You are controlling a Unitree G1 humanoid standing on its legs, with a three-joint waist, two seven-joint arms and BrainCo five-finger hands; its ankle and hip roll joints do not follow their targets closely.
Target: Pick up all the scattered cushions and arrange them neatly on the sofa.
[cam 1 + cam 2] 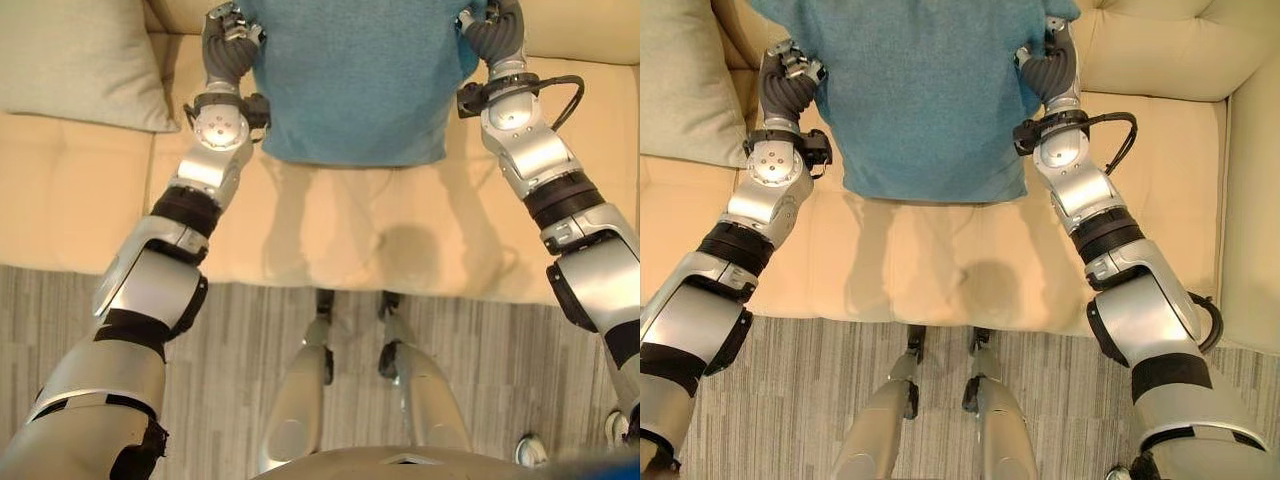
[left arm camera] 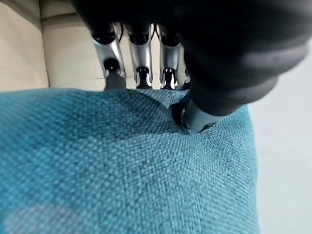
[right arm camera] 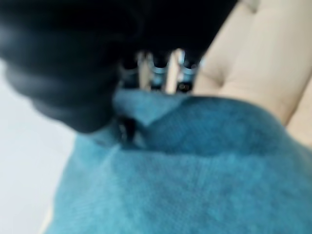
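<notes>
A teal cushion (image 1: 930,95) is held upright over the sofa (image 1: 940,260) seat, pinched at its side edges: the left hand (image 1: 790,75) and the right hand (image 1: 1050,60), arms outstretched, each clamp thumb against fingers on the fabric. A beige cushion (image 1: 80,60) leans left of it.

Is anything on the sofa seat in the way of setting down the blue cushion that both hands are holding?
Nothing visible is. The left hand and right hand pinch the blue cushion at its side edges above the sofa, whose seat below it lies bare. The beige cushion sits off to the robot's left, apart from it.
</notes>
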